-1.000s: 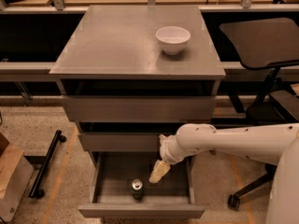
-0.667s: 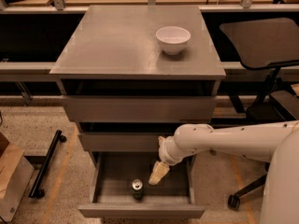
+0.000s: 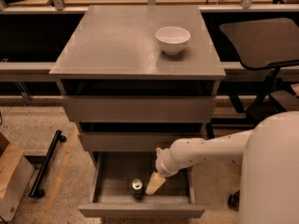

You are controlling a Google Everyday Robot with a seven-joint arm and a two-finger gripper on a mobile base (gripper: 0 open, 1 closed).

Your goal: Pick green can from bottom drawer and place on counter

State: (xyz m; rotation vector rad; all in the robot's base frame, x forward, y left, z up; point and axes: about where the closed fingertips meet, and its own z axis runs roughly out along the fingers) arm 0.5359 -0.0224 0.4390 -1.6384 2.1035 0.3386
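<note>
Green can (image 3: 137, 189) stands upright, silver top up, by the front wall of the bottom drawer (image 3: 140, 212); tool (image 3: 155, 184) just beside it, grip state cannot be told.

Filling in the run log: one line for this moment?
phase: pre-grasp | tool: in open bottom drawer, beside green can | can: upright on drawer floor | counter: holds white bowl

White bowl (image 3: 173, 38), black chair (image 3: 261, 41) to its right, black wheeled bar (image 3: 46, 164) lower left.
</note>
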